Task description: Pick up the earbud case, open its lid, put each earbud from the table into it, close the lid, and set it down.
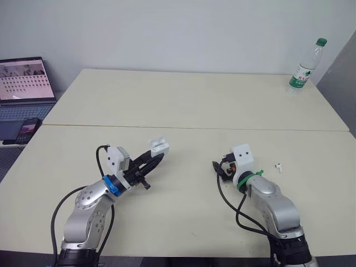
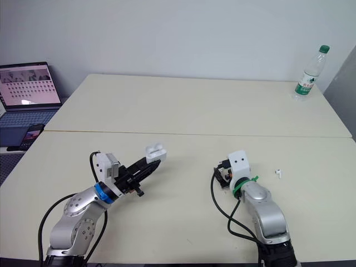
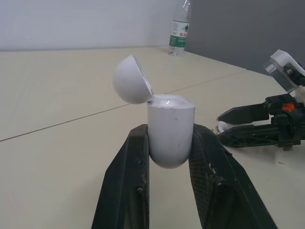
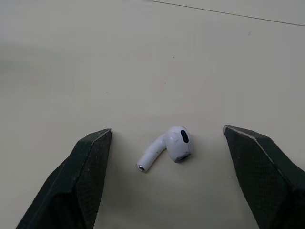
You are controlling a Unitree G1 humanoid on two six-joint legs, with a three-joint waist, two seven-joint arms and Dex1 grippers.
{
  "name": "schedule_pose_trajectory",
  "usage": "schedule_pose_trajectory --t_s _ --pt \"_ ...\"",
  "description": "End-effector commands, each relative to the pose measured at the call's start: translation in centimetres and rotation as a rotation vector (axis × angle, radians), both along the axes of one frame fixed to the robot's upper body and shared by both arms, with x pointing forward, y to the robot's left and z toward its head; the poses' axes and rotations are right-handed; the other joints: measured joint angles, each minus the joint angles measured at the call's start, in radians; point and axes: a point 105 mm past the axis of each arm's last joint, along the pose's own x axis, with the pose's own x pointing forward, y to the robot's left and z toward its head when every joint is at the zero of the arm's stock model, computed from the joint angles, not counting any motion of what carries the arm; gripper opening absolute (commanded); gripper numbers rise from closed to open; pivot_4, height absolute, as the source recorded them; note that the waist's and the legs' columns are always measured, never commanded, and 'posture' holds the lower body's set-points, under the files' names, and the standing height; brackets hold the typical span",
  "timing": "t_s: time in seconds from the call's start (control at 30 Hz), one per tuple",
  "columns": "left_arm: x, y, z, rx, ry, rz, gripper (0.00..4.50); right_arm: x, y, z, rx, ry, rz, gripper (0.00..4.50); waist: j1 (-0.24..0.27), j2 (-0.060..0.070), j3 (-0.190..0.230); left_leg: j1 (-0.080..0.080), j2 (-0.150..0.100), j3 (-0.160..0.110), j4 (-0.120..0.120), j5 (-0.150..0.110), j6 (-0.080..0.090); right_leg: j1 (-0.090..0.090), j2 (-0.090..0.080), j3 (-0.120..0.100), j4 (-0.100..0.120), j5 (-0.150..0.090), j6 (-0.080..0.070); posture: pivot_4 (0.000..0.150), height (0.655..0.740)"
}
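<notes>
My left gripper (image 1: 155,158) is shut on the white earbud case (image 1: 159,146) and holds it above the table left of centre. The case body (image 3: 170,129) sits upright between the two black fingers, with its round lid (image 3: 132,79) hinged open. My right gripper (image 4: 167,129) is open and low over the table right of centre, with one white earbud (image 4: 167,147) lying between its fingers, untouched by either finger. The left wrist view also shows that right gripper (image 3: 240,125) well off to the right of the case. A second earbud (image 1: 278,166) lies on the table to the right of the right arm.
A clear water bottle with a green cap (image 1: 305,67) stands at the far right corner. An open laptop (image 1: 25,83) and a phone (image 1: 28,129) sit on a side surface at the far left. A seam (image 1: 194,128) crosses the cream table.
</notes>
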Motion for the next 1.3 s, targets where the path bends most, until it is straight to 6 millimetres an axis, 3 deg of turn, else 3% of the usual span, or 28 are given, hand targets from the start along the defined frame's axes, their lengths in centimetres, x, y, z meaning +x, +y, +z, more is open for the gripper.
schedule_pose_trajectory --t_s 0.03,0.23,0.3,0.63,0.77,0.9,1.17,1.3 --pt "0.0 0.0 0.9 0.006 -0.043 -0.008 0.77 -0.1 0.1 -0.4 -0.039 -0.015 0.006 3.30 0.000 0.000 0.000 0.000 0.000 0.000 0.000 0.000 0.000 0.000 0.000 0.000 0.000 0.000 0.000 0.150 0.7362" --pt "0.1 0.0 0.9 0.006 -0.045 -0.010 0.77 -0.6 -0.1 -1.3 -0.083 -0.001 0.033 1.11 0.000 -0.001 -0.001 0.000 0.000 0.000 0.000 0.000 0.000 0.000 0.002 0.000 0.000 0.000 0.000 0.150 0.7362" --pt "0.0 0.0 0.9 0.007 -0.045 -0.010 0.77 -0.7 -0.2 -1.3 -0.086 -0.002 0.036 0.74 0.001 -0.002 -0.001 0.000 0.000 0.000 0.000 0.000 0.000 0.000 0.002 0.000 0.000 0.000 0.000 0.150 0.7362" --pt "0.0 -0.1 0.9 0.006 -0.042 -0.011 0.77 -0.4 -0.8 -0.1 -0.081 -0.049 0.099 0.74 0.003 -0.003 -0.002 0.000 -0.001 -0.001 0.000 0.000 0.000 0.001 0.002 0.000 -0.001 0.000 0.000 0.150 0.7362" --pt "-0.1 0.0 0.8 0.007 -0.040 -0.009 0.77 -0.8 -1.4 2.2 -0.089 -0.104 0.301 0.74 0.003 -0.002 -0.001 0.000 -0.001 0.000 0.000 0.000 0.000 0.001 0.002 0.000 -0.001 0.000 0.000 0.150 0.7362" --pt "-0.2 -0.1 0.7 0.006 -0.037 -0.010 0.77 -3.4 -3.3 3.6 -0.166 -0.069 0.630 0.74 0.003 -0.002 -0.001 -0.001 -0.002 0.000 0.001 0.000 0.000 0.001 0.002 0.000 -0.002 0.000 0.001 0.150 0.7362" --pt "-0.3 -0.4 0.5 0.001 -0.034 -0.015 0.77 -8.8 -9.5 1.9 -0.434 0.123 1.158 0.74 0.003 -0.003 0.000 0.001 0.000 -0.002 0.000 0.000 0.000 0.003 0.004 -0.001 -0.002 0.000 0.001 0.150 0.7362" --pt "-0.6 -0.3 0.3 0.001 -0.031 -0.008 0.77 -9.0 -10.7 1.3 -0.454 0.158 1.228 0.74 -0.001 -0.005 0.001 0.004 0.001 0.000 0.000 0.000 0.000 0.005 0.004 0.001 -0.002 0.000 0.001 0.150 0.7362"
